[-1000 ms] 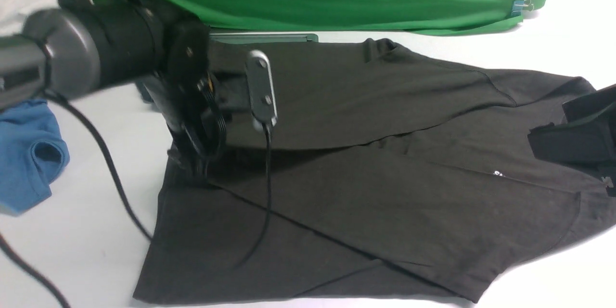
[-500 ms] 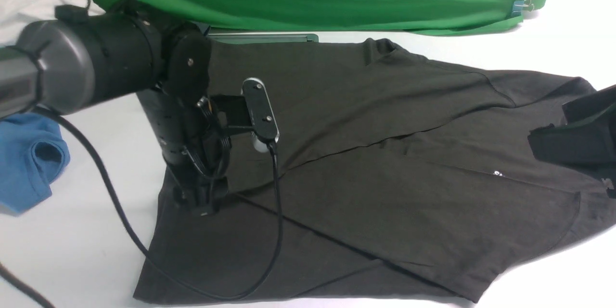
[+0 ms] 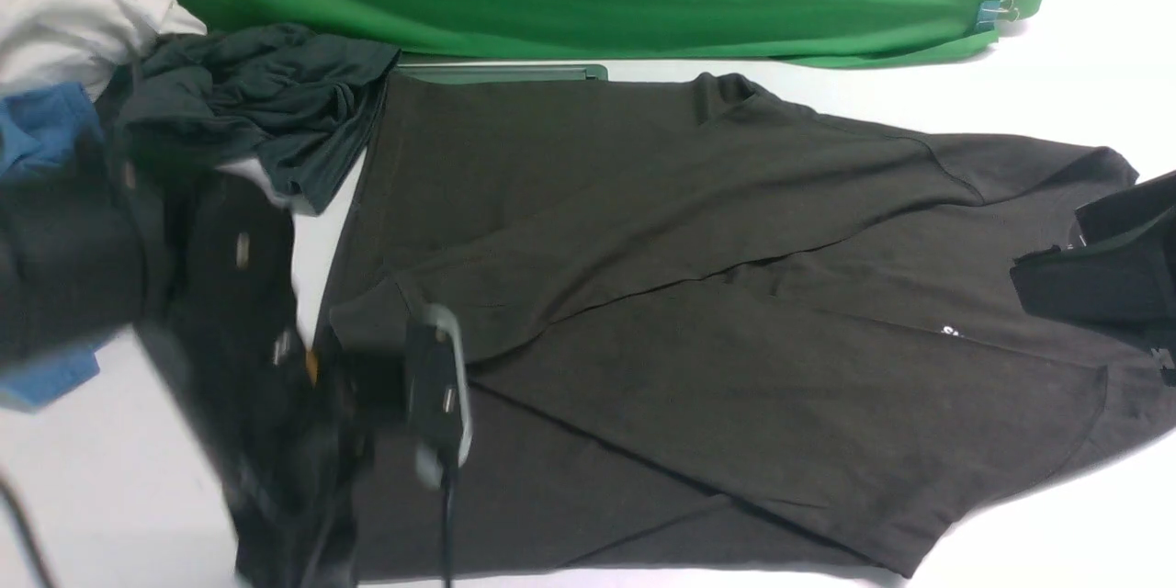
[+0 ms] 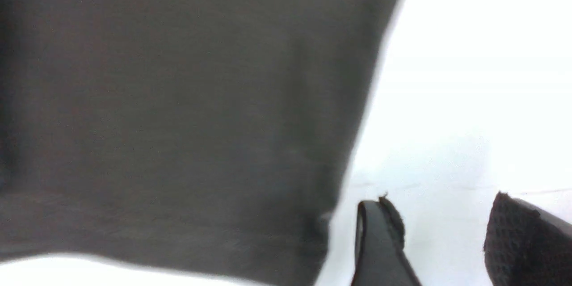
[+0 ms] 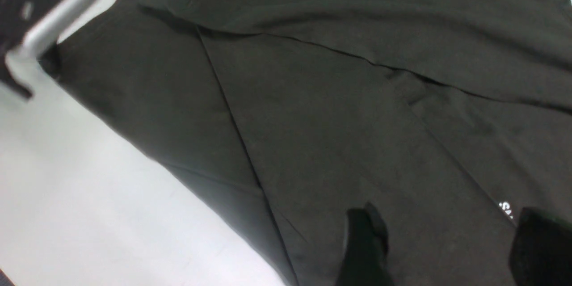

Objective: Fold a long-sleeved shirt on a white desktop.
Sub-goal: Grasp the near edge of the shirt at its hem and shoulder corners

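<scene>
Here, the long-sleeved shirt (image 3: pixel 735 312) lies on the white desktop (image 3: pixel 1057 92); its white chest print (image 5: pixel 506 208) shows only "S". Left gripper (image 4: pixel 451 246) and right gripper (image 5: pixel 451 250) both stand apart, empty.

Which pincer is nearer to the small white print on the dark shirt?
Right. The right pincer is just beside the white print; the left pincer is at the shirt's opposite edge.

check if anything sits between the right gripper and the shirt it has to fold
Nothing visible does. In the right wrist view the right gripper is open over the long-sleeved shirt, with only bare fabric below it, next to the white chest print.
</scene>
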You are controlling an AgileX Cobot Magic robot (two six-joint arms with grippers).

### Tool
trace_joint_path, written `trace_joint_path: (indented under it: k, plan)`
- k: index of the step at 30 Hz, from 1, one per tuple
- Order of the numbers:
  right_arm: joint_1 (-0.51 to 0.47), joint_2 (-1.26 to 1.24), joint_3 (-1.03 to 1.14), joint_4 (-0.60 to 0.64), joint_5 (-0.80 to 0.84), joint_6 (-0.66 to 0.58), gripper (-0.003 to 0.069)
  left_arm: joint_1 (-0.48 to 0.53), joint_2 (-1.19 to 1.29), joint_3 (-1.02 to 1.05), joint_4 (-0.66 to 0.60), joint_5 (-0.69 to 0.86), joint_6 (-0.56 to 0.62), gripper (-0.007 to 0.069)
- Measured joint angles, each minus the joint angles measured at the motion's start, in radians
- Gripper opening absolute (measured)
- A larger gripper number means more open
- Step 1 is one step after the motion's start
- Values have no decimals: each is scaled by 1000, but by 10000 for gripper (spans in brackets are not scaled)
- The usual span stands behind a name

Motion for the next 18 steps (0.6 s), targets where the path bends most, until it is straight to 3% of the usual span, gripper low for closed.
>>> trace_joint_path:
  k: [4,8,11,15,18]
  plan:
    - [0,0,0,0,0,2,416,0,0,93,80,-151,14,395]
    - [0,0,0,0,0,3,416,0,-1,121,93,-209,40,490]
    - [0,0,0,0,0,3,416,0,-1,154,111,-269,136,543]
    - [0,0,0,-1,0,3,416,0,-12,203,172,-366,177,526]
    - [0,0,0,-1,0,3,416,-1,-20,217,243,-407,139,449]
